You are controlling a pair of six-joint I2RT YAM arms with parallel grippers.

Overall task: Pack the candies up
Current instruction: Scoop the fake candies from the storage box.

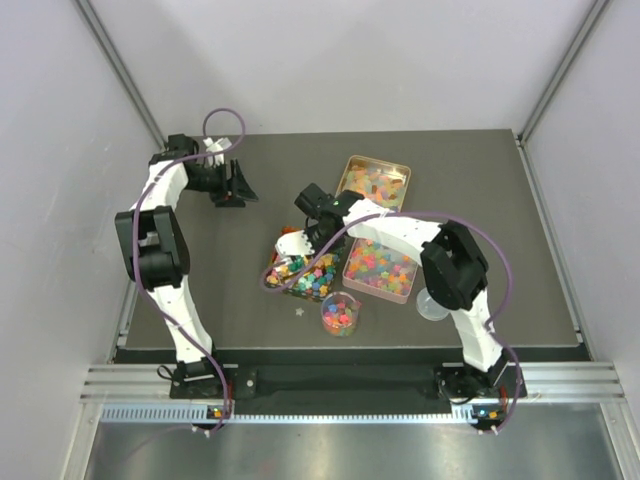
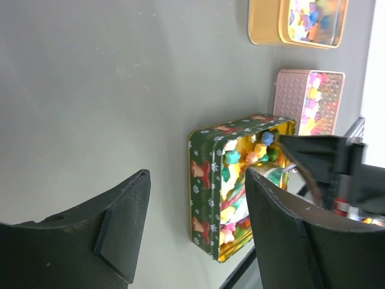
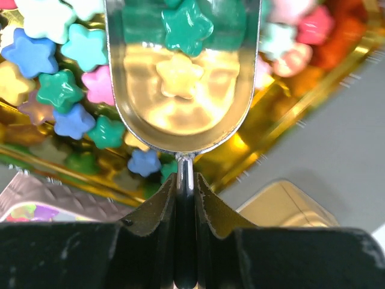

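Right wrist view: we see our right fingers [image 3: 173,201] pinched shut on the handle of a metal scoop [image 3: 180,102] carrying two star candies [image 3: 187,27], green and yellow, above the heaped green tin [image 2: 201,180]. Our left fingers [image 1: 235,190] stand well apart, holding nothing, over the surface's [image 1: 450,150] far-left part.

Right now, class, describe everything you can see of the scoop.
The scoop is shiny, mirror-like metal, with a rounded, shallow bowl that narrows to a thin handle. The right gripper is shut on that handle. The bowl hangs over the open tin of candies and carries a green star and a yellow star.
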